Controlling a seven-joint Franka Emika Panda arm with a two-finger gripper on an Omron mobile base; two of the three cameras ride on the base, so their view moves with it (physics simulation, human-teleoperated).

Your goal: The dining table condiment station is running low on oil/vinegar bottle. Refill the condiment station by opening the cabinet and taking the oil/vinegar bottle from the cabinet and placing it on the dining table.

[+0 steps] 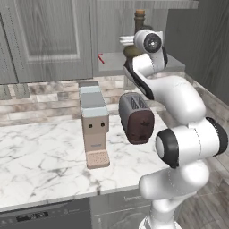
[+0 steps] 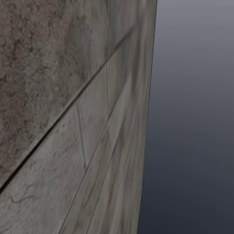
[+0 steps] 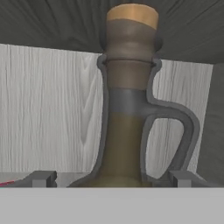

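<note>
Gripper (image 3: 112,178) at the oil/vinegar bottle (image 3: 127,109) inside the opened cabinet (image 1: 49,36).

The bottle stands upright on the cabinet shelf (image 1: 112,60), its long axis vertical and its cork stopper (image 3: 132,15) pointing up; in the hand view a curved handle (image 3: 181,131) projects to the right of the neck. The two fingers (image 3: 41,178) stand spread apart, one on each side of the belly, with no contact visible, so the grasp is judged not yet made. Risks: a closure high on the rounded belly could squeeze the bottle out of the grip or tip it, since the form is tall with a narrow neck; the handle could snag a finger; on withdrawal the bottle could strike the cabinet frame and fall onto the marble surface (image 1: 40,152) beside the toaster (image 1: 136,117) and coffee machine (image 1: 94,127).
</note>
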